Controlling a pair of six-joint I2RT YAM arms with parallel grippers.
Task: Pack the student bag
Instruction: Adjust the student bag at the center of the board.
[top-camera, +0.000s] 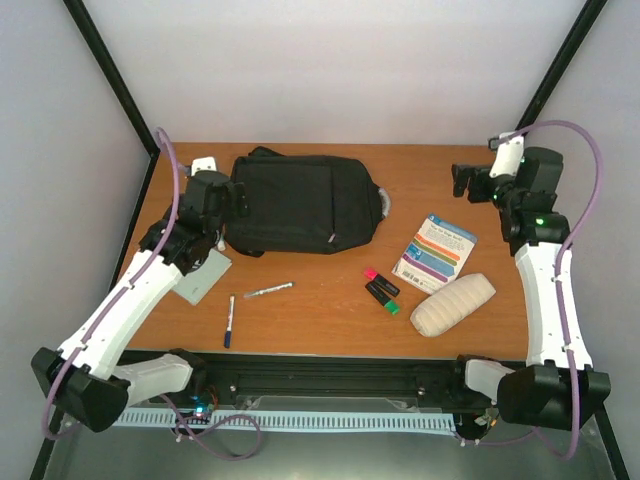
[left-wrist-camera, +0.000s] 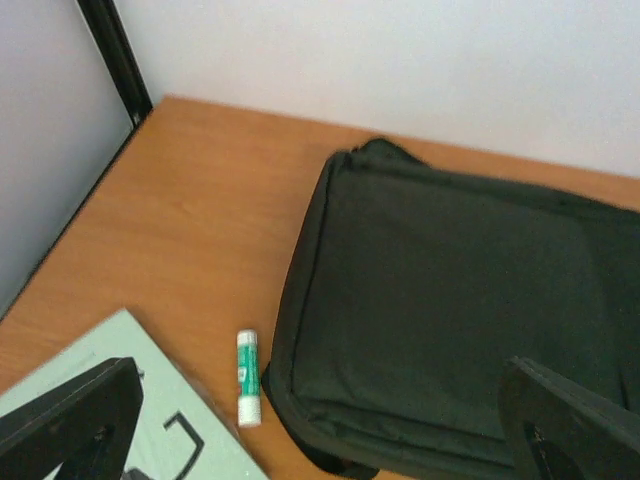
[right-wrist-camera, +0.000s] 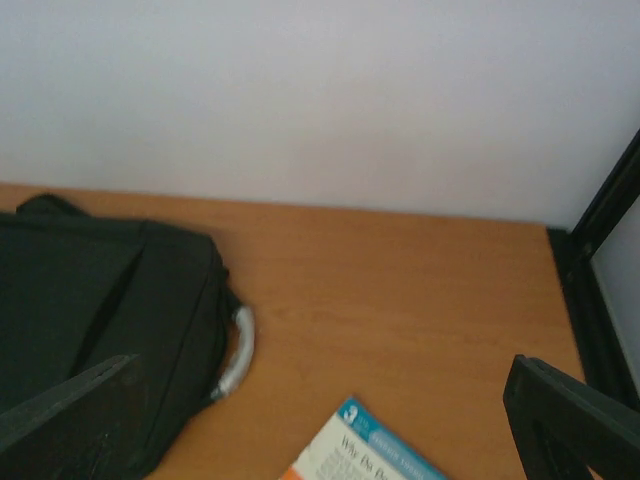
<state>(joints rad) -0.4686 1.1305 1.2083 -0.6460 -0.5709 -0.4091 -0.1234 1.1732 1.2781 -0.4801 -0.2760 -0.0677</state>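
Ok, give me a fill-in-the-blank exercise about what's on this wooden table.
1. The large soft fabric backpack with the grey loop handle is ___ in colour.
2. Both the left gripper and the right gripper are ___.
3. Beside the pink-capped black highlighter lies one capped in ___.
Missing words: black; open; green.

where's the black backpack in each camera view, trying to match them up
Top external: student bag lies flat at the table's far middle.
Left wrist: student bag fills the right half, beside a white-green stick.
Right wrist: student bag at lower left, grey loop handle pointing right.
Shared landmark: the table's far edge against the white wall, behind the bag in all three.
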